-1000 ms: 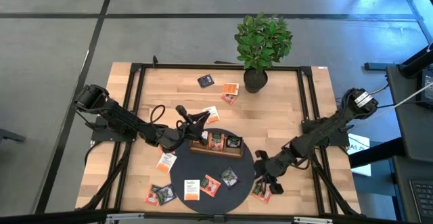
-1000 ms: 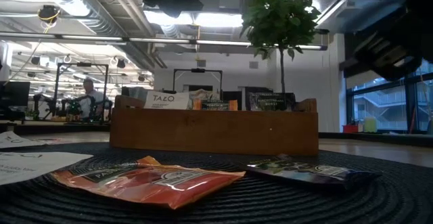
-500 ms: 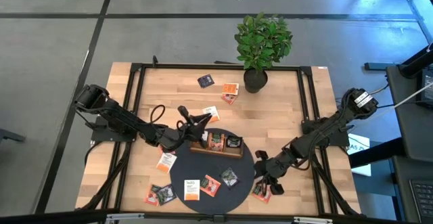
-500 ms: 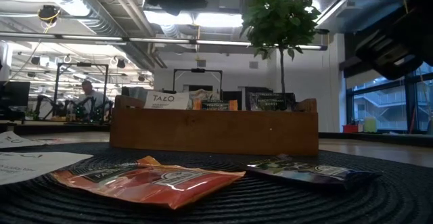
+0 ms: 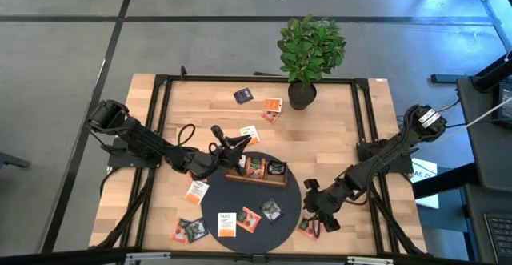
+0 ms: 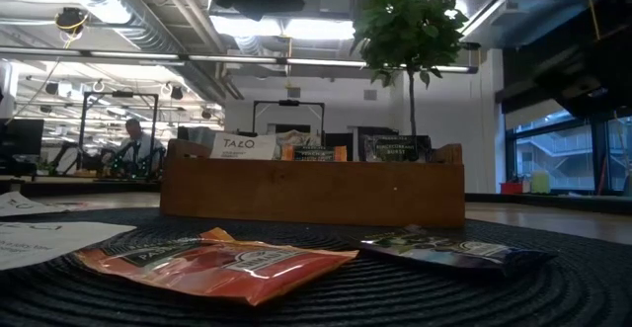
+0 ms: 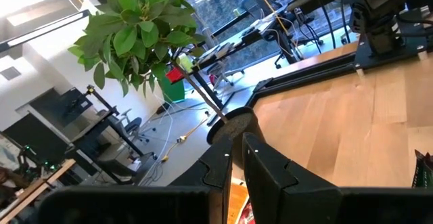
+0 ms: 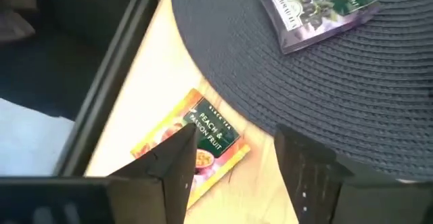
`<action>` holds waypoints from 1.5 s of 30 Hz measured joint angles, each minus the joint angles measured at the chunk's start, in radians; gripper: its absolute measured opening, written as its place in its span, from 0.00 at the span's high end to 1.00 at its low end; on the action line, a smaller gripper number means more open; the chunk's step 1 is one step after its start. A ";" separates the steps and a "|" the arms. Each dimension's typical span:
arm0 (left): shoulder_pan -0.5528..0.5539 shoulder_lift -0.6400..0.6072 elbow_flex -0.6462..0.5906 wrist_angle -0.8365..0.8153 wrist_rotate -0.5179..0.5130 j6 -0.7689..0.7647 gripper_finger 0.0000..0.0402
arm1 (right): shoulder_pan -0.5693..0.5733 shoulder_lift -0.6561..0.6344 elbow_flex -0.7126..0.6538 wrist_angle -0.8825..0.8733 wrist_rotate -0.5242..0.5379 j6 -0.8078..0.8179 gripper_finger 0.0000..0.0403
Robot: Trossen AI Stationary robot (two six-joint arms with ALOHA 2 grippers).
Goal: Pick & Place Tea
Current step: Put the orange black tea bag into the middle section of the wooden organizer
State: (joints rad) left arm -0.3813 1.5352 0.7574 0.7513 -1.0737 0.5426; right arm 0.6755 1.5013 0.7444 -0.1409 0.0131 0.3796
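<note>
Tea sachet [image 8: 196, 146]: orange, flat, printed "Peach & Passion Fruit", on the table's wood just off the round dark mat's [image 8: 352, 102] edge, near the table's front edge.
Right gripper [image 8: 237, 166]: fingers spread, straddling the sachet; has crept closer.
Left gripper [image 7: 237, 163]: fingers pressed together beside the wooden tray [image 5: 256, 171].

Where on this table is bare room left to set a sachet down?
Bare wood between the plant pot and the right frame rail, and the left back corner behind the left gripper. Crowded: the mat, tray, and front edge where the right gripper hovers over an orange sachet.
</note>
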 joint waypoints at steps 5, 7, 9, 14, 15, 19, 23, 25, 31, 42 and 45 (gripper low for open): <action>0.000 0.000 0.000 -0.001 0.000 0.000 0.92 | 0.011 0.040 0.000 0.046 0.019 -0.040 0.55; 0.000 0.000 0.000 -0.001 -0.001 0.001 0.92 | 0.011 0.062 0.000 0.066 0.019 -0.055 0.57; 0.000 0.000 0.000 -0.003 -0.001 -0.004 0.92 | 0.012 0.085 0.000 0.077 0.019 -0.078 0.58; 0.000 0.000 0.000 -0.045 -0.001 -0.040 0.92 | 0.030 0.146 0.000 0.113 0.019 -0.124 0.60; 0.000 0.000 0.000 -0.056 -0.001 -0.046 0.92 | 0.034 0.159 0.000 0.124 0.019 -0.132 0.60; 0.000 0.000 0.000 -0.075 -0.002 -0.050 0.92 | 0.046 0.207 0.000 0.146 0.032 -0.150 0.62; 0.000 0.000 0.000 -0.075 -0.001 -0.051 0.92 | 0.046 0.242 0.003 0.149 0.044 -0.145 0.65; 0.000 0.000 0.000 -0.075 -0.001 -0.051 0.92 | 0.046 0.250 0.003 0.148 0.046 -0.141 0.68; 0.000 0.000 0.000 -0.075 0.000 -0.061 0.92 | 0.047 0.251 0.004 0.125 0.049 -0.126 0.78; 0.000 0.000 0.000 -0.075 0.001 -0.061 0.92 | 0.048 0.253 0.003 0.116 0.048 -0.090 0.84; 0.000 0.000 0.000 -0.075 0.002 -0.060 0.92 | 0.048 0.253 0.003 0.111 0.048 -0.073 0.86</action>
State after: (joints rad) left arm -0.3813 1.5349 0.7574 0.6763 -1.0721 0.4824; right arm 0.7238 1.7538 0.7471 -0.0298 0.0616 0.3066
